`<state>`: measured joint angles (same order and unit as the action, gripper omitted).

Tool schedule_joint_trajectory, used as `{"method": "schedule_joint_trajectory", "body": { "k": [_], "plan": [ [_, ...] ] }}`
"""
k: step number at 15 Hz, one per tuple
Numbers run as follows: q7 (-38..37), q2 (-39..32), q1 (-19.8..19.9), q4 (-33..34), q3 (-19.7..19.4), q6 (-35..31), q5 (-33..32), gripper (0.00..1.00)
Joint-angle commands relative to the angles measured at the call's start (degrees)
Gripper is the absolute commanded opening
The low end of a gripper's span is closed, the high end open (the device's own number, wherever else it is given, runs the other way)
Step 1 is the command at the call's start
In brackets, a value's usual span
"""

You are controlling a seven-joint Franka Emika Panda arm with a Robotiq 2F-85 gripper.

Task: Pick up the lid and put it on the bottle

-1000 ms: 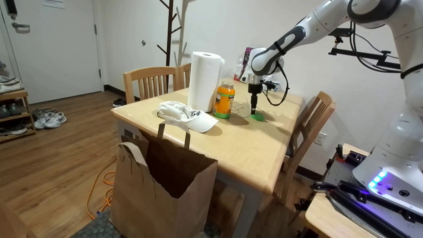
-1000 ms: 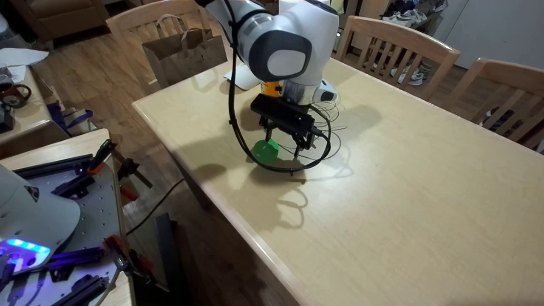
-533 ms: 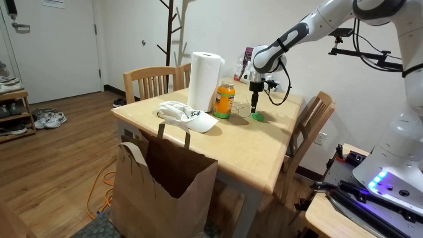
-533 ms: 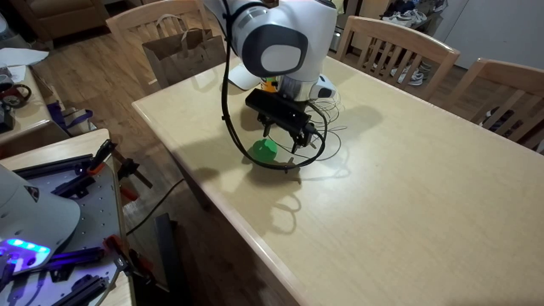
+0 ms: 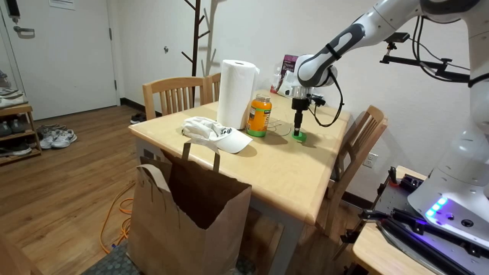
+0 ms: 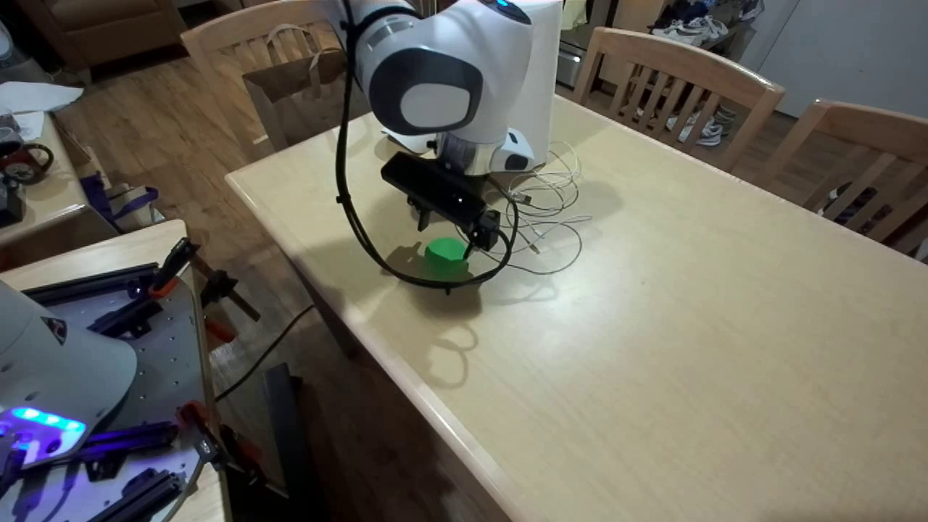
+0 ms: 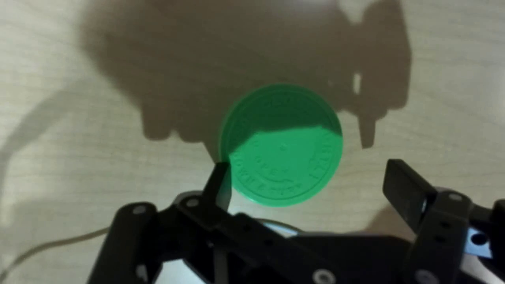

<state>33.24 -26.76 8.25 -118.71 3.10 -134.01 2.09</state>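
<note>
Likely pre-grasp: hand (image 7: 307,171) spread, right of centre over embossed green lid (image 7: 282,154) in wrist view. Next, probably: shift left, straddle, pinch; orange bottle (image 5: 259,116) uncapped.

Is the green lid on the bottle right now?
No, in an exterior view the green lid lies on the table, apart from the uncapped bottle.

Saw matt-looking plastic in lid (image 7: 281,145), moulded with lettering; smooth, translucent, plastic-looking body in bottle (image 5: 259,117). Noted grained wood in table (image 6: 689,348), glossy under light. Found matt paper in roll (image 5: 236,93), creased paper in bag (image 5: 172,225), cloth in hat (image 5: 200,128), shiny metal in wrist ring (image 6: 465,154), matt black on gripper (image 7: 310,167).
</note>
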Motion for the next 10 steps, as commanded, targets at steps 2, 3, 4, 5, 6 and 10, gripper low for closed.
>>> {"method": "schedule_joint_trajectory", "body": {
  "k": [2,3,4,5,6,10],
  "plan": [
    [0.9,3.6,0.8,-8.7,-0.2,-10.4,-1.3,1.00],
    [1.1,3.7,0.9,-9.9,-0.4,-12.7,-1.9,1.00],
    [1.0,3.9,1.0,-11.2,-0.8,-15.2,-2.6,1.00],
    [0.6,4.0,0.6,-12.4,-1.4,-17.9,-4.0,1.00],
    [0.0,4.3,0.4,-13.5,-1.9,-19.9,-5.3,1.00],
    [-1.3,5.4,0.2,-15.9,-2.5,-24.3,-8.5,0.75]
  ]
}}
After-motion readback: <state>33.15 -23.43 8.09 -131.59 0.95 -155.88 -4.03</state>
